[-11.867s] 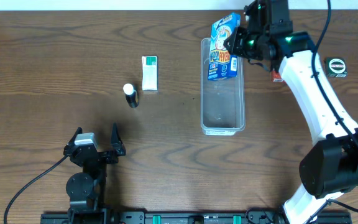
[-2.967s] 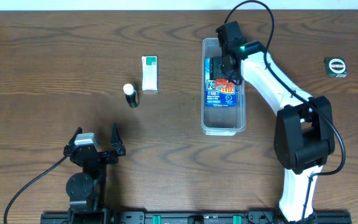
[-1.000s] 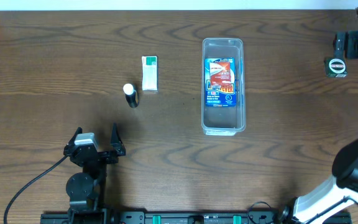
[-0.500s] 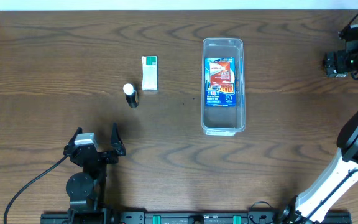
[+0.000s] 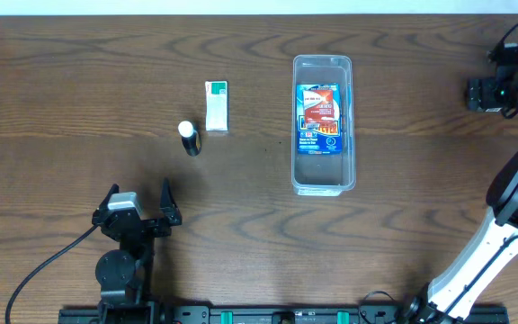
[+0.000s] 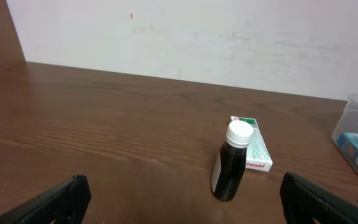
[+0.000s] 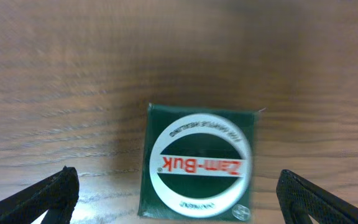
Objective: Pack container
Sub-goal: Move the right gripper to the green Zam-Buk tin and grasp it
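Observation:
The container (image 5: 323, 183) is a clear long bin right of the table's middle, with a blue box (image 5: 320, 117) lying flat inside. It also shows at the right edge of the left wrist view, as the container (image 6: 355, 118). My right gripper (image 5: 484, 93) hangs at the far right edge, over a small green Zam-Buk box (image 7: 201, 165). That gripper (image 7: 182, 200) is open, one finger on each side of the box and neither touching it. My left gripper (image 5: 139, 198) rests open near the front left. In its own view the left gripper (image 6: 182, 200) holds nothing.
A dark bottle (image 5: 189, 139) with a white cap stands left of the container, next to a green-and-white Panadol box (image 5: 216, 105). Both lie ahead of the left gripper, the bottle (image 6: 232, 163) in front of the Panadol box (image 6: 253, 152). A white wall borders the table's far edge.
My right arm has come over from above the container and now covers the Zam-Buk box in the overhead view. The blue box and a red box are now in the container; the left arm, container and other items have not moved.

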Controlling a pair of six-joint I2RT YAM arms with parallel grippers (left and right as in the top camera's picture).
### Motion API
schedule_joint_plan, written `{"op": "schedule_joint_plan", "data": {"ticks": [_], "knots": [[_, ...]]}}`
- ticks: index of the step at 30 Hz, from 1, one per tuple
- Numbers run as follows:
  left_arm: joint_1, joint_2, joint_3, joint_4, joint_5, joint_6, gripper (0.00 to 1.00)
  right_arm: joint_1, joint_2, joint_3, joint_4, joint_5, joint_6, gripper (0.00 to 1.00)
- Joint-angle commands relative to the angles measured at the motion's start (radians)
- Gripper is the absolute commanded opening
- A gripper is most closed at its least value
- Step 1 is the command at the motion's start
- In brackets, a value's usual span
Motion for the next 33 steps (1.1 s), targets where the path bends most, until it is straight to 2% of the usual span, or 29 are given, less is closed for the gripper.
{"op": "schedule_joint_plan", "data": {"ticks": [1, 33], "knots": [[0.005, -0.005, -0.020, -0.034, -0.012, 0.012, 0.98, -0.018, 0.016, 0.000, 0.005, 0.004, 0.033, 0.99], [0.005, -0.005, -0.020, -0.034, -0.012, 0.013, 0.98, -0.049, 0.058, 0.000, 0.050, -0.082, 0.044, 0.99]]}}
